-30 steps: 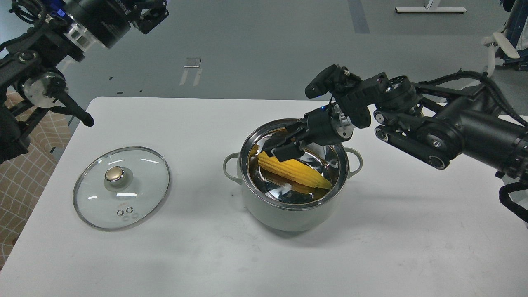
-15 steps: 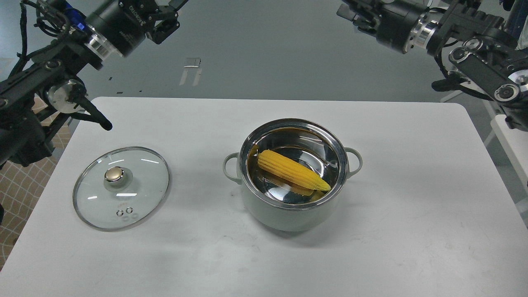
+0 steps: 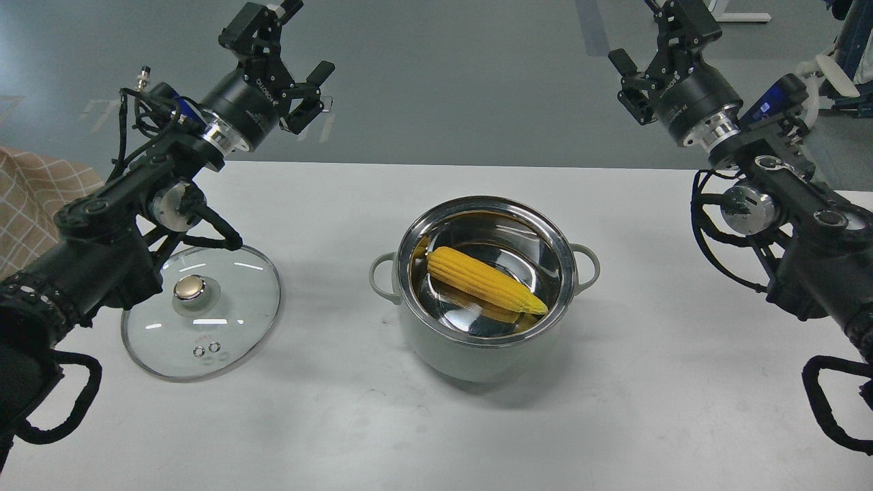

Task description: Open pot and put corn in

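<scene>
Left gripper raised above the table's far-left edge, fingers spread apart, holding nothing. Right gripper likewise lifted past the far-right edge, fingers apart and empty (its upper finger runs out of the top of the view).

Round pale grey-green pot with shiny steel interior and two loop side handles stands uncovered at the middle of the white table. Bright yellow tapered corn cob lies inside on the pot's bottom, pointed end toward the near-right wall.

Round glass lid with gold knob rests flat near the left edge, well apart from the pot; the left arm's elbow overlaps its far-left rim.
</scene>
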Controlling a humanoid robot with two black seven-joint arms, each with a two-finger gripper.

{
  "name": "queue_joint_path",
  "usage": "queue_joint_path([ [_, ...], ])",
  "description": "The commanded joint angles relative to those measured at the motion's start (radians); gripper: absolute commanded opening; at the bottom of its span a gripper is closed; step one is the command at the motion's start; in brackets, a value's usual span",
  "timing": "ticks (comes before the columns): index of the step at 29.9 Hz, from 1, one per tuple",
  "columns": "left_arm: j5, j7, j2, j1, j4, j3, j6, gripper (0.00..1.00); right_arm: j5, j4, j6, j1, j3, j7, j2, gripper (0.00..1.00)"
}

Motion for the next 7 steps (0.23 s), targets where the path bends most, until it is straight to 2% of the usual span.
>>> queue_joint_path([
  [1, -0.003, 0.000, -0.015, 0.037, 0.003, -0.056, 0.000, 0.98, 0.000, -0.004, 0.002, -0.018, 0.024, 0.000, 0.006, 1.00],
  [7, -0.003, 0.000, -0.023, 0.053, 0.003, -0.075, 0.000, 0.98, 0.005, -0.004, 0.004, -0.041, 0.053, 0.000, 0.008, 1.00],
])
